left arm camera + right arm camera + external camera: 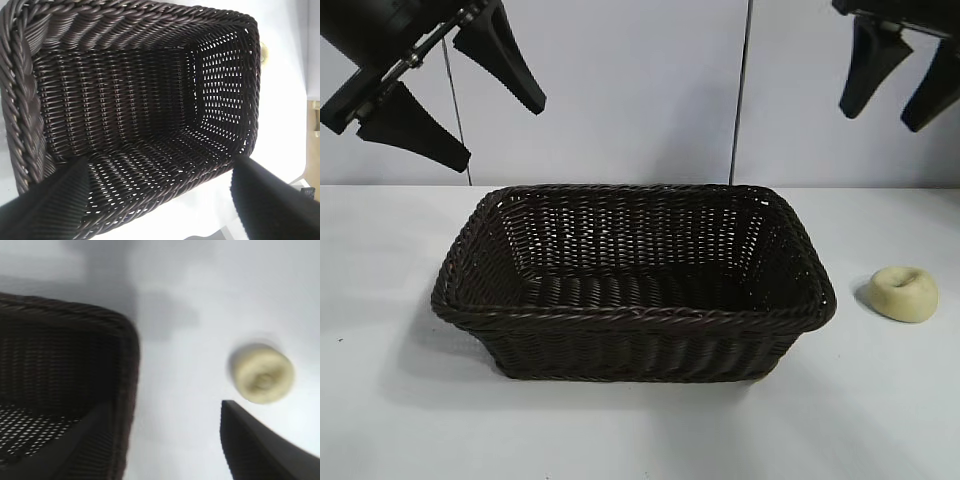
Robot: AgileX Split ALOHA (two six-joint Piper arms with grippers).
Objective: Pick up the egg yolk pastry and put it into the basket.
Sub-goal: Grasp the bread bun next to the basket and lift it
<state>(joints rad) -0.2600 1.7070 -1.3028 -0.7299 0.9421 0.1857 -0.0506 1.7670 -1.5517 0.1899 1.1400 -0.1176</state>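
Note:
The egg yolk pastry (pixel 904 293), a small pale yellow bun with a dimple, lies on the white table to the right of the basket (pixel 633 315); the right wrist view shows the pastry (pixel 261 373) too. The dark woven basket stands mid-table with nothing inside it (pixel 140 30). My right gripper (pixel 890 112) hangs open high above the pastry, nothing between its fingers (pixel 260 440). My left gripper (pixel 505 135) hangs open high above the basket's left end, holding nothing.
A white tabletop (pixel 410 400) surrounds the basket, with a pale wall behind. Thin dark seams run down the wall behind the basket.

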